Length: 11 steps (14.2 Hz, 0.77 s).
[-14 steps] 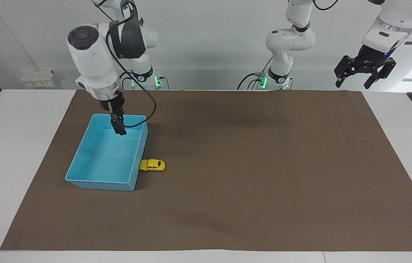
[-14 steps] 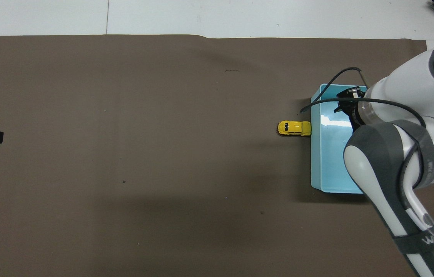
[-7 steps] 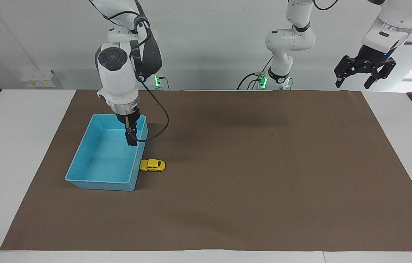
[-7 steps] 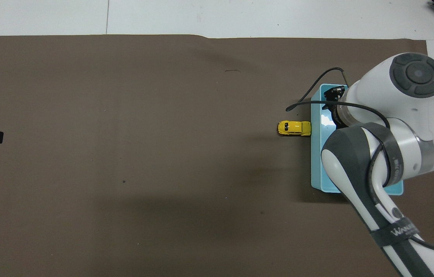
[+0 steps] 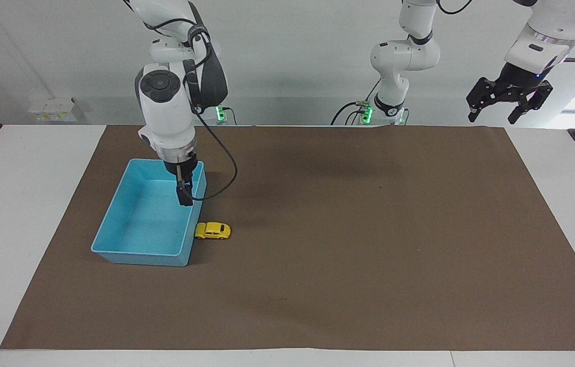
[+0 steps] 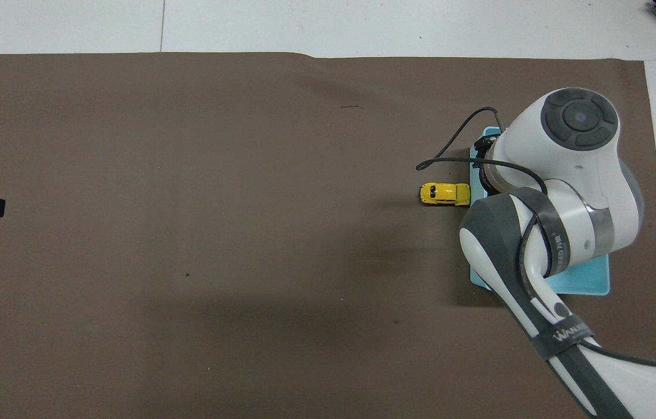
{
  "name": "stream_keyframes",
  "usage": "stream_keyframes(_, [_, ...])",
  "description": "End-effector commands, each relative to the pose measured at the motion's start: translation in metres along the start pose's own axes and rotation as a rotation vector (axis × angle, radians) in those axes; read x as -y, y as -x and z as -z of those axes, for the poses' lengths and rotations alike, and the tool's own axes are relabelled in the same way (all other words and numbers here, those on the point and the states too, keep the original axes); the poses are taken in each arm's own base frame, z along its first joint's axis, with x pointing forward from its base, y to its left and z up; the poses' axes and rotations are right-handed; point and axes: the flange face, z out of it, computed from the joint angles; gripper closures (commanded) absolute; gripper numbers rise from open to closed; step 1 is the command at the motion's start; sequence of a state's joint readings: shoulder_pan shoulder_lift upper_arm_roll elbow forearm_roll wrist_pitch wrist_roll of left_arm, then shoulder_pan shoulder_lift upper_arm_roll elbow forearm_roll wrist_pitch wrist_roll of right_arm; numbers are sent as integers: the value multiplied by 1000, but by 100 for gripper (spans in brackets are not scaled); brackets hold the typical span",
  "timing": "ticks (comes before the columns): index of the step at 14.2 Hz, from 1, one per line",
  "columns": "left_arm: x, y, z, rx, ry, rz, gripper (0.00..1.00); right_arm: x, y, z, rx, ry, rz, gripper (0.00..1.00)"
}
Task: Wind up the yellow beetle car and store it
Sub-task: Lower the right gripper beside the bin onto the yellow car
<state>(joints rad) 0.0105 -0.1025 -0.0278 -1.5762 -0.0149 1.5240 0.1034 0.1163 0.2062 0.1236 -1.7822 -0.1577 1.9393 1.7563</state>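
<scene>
Yellow beetle car (image 5: 212, 231) sits on brown mat (image 5: 369, 229), touching outer wall of light blue bin (image 5: 114, 224) on side toward left arm's end; unmoved since a second ago. Right gripper (image 5: 184, 195) has swung from over bin's robot-side interior to over bin wall nearest car, pointing down, seen edge-on; by all signs fully spread, holding nothing. Most of that shift came in first half second. Left gripper (image 5: 507, 104) waits raised over table's edge at its own end, fingers apart, empty, unchanged.
</scene>
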Motion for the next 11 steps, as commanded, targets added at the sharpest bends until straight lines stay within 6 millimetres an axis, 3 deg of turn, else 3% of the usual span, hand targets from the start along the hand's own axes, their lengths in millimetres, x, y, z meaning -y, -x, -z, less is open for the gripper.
stream_keyframes(1, [1,4,5,6,-1,7,0,3,5,-19,-38,-9,-29,0])
stream_keyframes(6, [1,4,5,6,-1,7,0,12,17,-50,-23,-43,-68,0])
stream_keyframes(11, [1,4,5,6,-1,7,0,20,48,-86,-8,-54,-96,0])
